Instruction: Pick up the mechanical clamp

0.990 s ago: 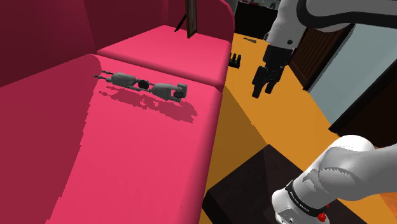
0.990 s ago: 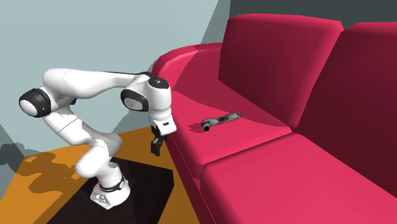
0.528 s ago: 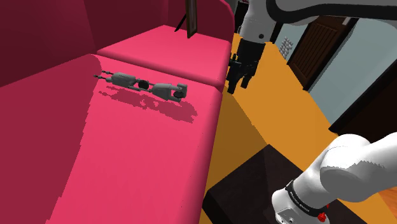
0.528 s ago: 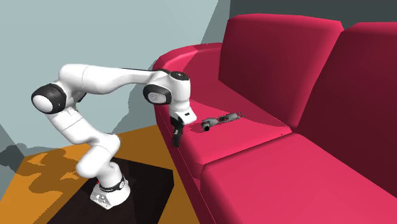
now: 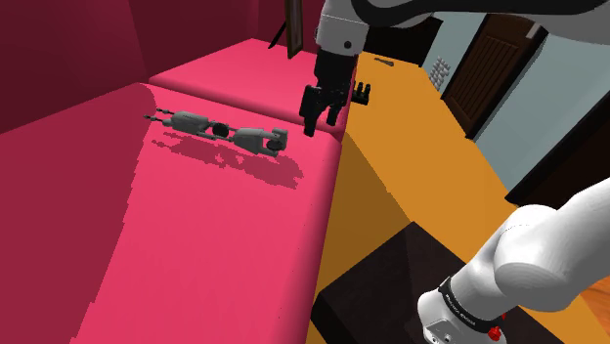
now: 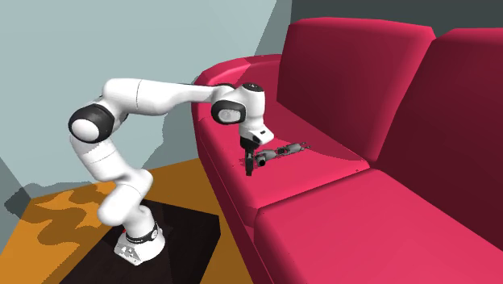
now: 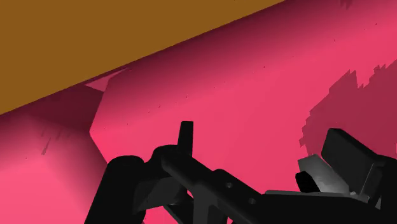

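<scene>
Jaws now over sofa, near clamp.

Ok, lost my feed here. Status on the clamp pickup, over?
Claw open, hovering near the clamp's end. Clamp lying on sofa seat, not gripped. Nothing between them.

Second exterior view: the mechanical clamp is too small for its parts to be told apart. Its near end meets the outline of the gripper, so contact cannot be judged. Shoulder view: the arm is cut by the top edge and the stand by the bottom edge. A small dark item on the orange floor is unidentifiable.
</scene>
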You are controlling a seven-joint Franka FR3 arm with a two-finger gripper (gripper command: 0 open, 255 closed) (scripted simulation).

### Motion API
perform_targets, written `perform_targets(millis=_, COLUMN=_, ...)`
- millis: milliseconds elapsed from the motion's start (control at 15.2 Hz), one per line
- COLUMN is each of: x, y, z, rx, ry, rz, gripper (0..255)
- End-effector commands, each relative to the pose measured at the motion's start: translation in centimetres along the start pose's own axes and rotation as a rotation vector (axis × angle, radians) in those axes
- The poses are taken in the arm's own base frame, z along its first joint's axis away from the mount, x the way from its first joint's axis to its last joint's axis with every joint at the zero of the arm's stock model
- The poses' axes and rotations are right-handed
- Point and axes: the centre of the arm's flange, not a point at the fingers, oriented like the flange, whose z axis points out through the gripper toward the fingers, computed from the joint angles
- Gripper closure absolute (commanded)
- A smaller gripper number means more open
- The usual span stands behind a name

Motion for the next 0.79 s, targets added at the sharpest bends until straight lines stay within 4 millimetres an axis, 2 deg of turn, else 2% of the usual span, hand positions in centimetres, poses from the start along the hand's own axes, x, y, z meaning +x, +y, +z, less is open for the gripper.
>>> perform_targets(millis=0, x=1.8, y=-2.3, z=-0.3, rx=-0.006, ry=0.01, rz=-0.031, gripper=0)
perform_targets(millis=726, x=10.7, y=-13.7, z=-0.9, rx=-0.048, ry=0.058, rz=-0.197, gripper=0)
